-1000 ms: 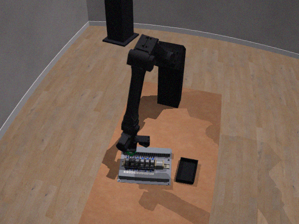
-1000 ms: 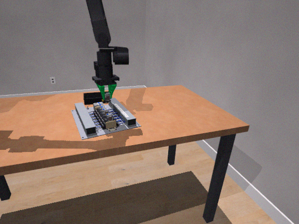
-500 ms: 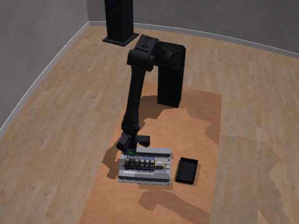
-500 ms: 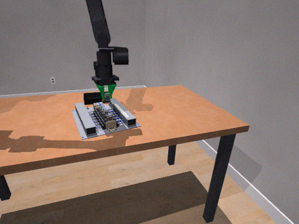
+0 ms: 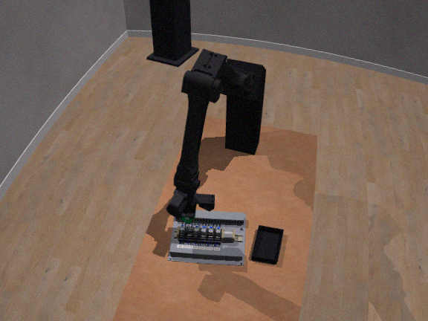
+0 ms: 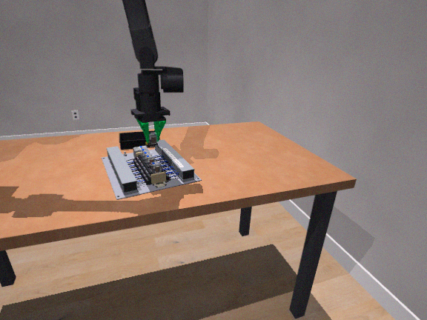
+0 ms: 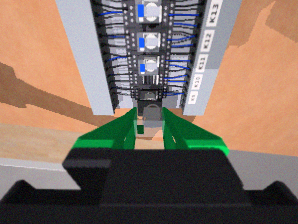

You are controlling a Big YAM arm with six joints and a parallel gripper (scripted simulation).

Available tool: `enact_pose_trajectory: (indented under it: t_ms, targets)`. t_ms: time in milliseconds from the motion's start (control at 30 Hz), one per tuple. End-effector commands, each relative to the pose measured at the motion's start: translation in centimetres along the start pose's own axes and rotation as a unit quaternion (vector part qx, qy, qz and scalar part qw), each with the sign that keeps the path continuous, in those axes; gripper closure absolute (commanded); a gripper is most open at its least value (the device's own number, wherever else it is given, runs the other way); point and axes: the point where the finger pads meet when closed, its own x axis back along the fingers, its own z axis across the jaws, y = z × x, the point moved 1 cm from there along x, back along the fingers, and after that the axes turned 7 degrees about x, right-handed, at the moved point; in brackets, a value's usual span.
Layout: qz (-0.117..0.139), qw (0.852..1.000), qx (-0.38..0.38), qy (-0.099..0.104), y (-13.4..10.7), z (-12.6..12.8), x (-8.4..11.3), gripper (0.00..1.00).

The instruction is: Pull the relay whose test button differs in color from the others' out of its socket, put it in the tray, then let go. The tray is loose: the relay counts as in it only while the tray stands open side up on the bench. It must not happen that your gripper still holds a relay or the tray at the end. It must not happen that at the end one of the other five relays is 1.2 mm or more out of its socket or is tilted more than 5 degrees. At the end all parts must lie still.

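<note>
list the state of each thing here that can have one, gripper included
black gripper with green fingers: closed on the relay
clear boxy relay with dark green button: held, out of its socket
clear relays with blue buttons: in sockets, slight tilt unreadable
black rectangular tray: open side up, no relay inside
grey rectangular panel: flat on the bench

Arm (image 5: pixel 195 130) (image 6: pixel 144 41) (image 7: pixel 150 185) barely shifted, if at all, change too small to tell
</note>
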Motion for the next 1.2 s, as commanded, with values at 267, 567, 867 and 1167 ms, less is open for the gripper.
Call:
enact_pose_trajectory:
  t_ms: [267,567,867,1167]
  targets:
    - [-0.002,1.0,0.0,0.006,-0.2,0.4,0.2,1.0]
    - [-0.004,1.0,-0.001,0.003,0.9,-0.1,0.3,1.0]
    - [0.0,1.0,-0.001,-0.009,2.0,-1.2,0.9,1.0]
    - [0.002,1.0,-0.001,-0.015,4.4,-2.1,1.1,1.0]
